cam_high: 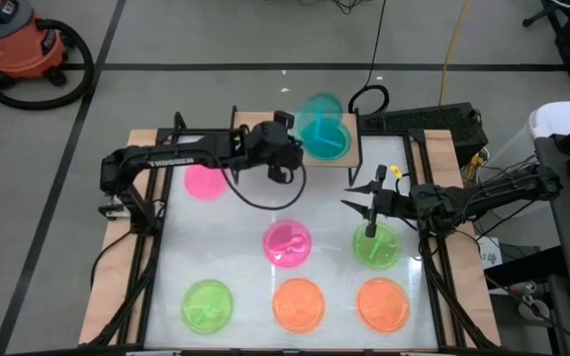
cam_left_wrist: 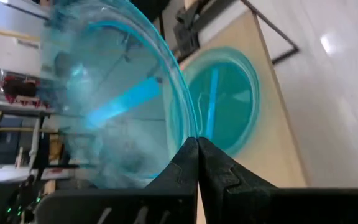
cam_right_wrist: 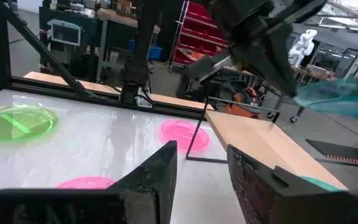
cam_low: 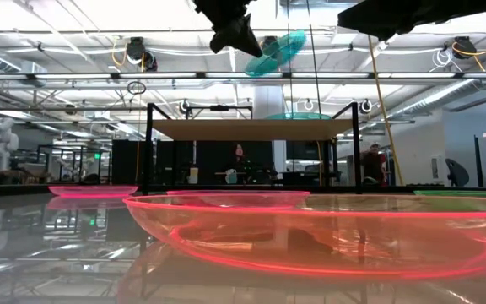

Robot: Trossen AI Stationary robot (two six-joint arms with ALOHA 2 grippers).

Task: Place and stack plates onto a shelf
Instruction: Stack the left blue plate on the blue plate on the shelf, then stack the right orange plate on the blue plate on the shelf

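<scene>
My left gripper [cam_high: 290,148] is shut on a teal plate [cam_high: 320,117], which it carries tilted in the air over the shelf [cam_high: 265,127]. The low view shows this plate [cam_low: 275,52] high above the shelf board [cam_low: 226,128]. A second teal plate [cam_high: 332,146] lies flat on the shelf's right half [cam_left_wrist: 225,99]. My right gripper [cam_high: 362,195] is open and hovers over the table well above a green plate [cam_high: 376,247], touching nothing. Two pink, two green and two orange plates also lie flat on the table. My left gripper pinches the teal plate's rim [cam_left_wrist: 182,134] between its two shut fingers [cam_left_wrist: 213,168]. The fingers reach in at a downward slant from the table's left side. The plate is lifted clear and tilted, with its free edge raised [cam_low: 298,38] above the shelf.
On the white table lie pink plates [cam_high: 204,181] [cam_high: 287,242], two green plates [cam_high: 207,305] and orange plates [cam_high: 297,303] [cam_high: 382,303]. Wooden boards and black frame bars run along the table's left and right edges. People show in the room beyond the table.
</scene>
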